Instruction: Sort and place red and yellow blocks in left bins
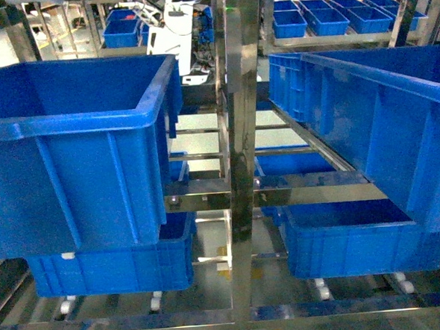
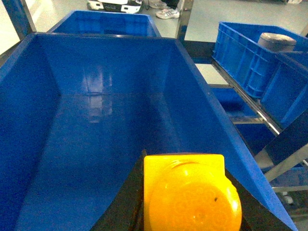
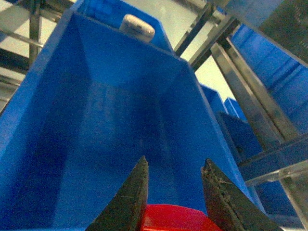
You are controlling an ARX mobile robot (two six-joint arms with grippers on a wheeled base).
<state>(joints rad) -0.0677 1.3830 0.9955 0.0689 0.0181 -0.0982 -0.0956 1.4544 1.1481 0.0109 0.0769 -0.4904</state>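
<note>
In the left wrist view the orange-yellow block [image 2: 190, 192] sits stud-up between two black fingers. My left gripper [image 2: 185, 161] is shut on it, above the near end of a deep blue bin [image 2: 96, 120] with a bare floor. In the right wrist view the red block [image 3: 173, 219] sits low between the dark fingers [image 3: 132, 202]. My right gripper [image 3: 175, 161] is shut on it over another deep blue bin [image 3: 110, 120]. The head view shows the upper left bin [image 1: 145, 102] and a lower left bin [image 1: 114, 269], and part of my left gripper.
A steel rack post [image 1: 242, 156] stands between the left bins and the right-hand bin [image 1: 381, 118]. A grey rounded object [image 3: 137, 26] rests at the far rim of the bin under the right gripper. Small blue trays [image 1: 323, 16] sit on shelves behind.
</note>
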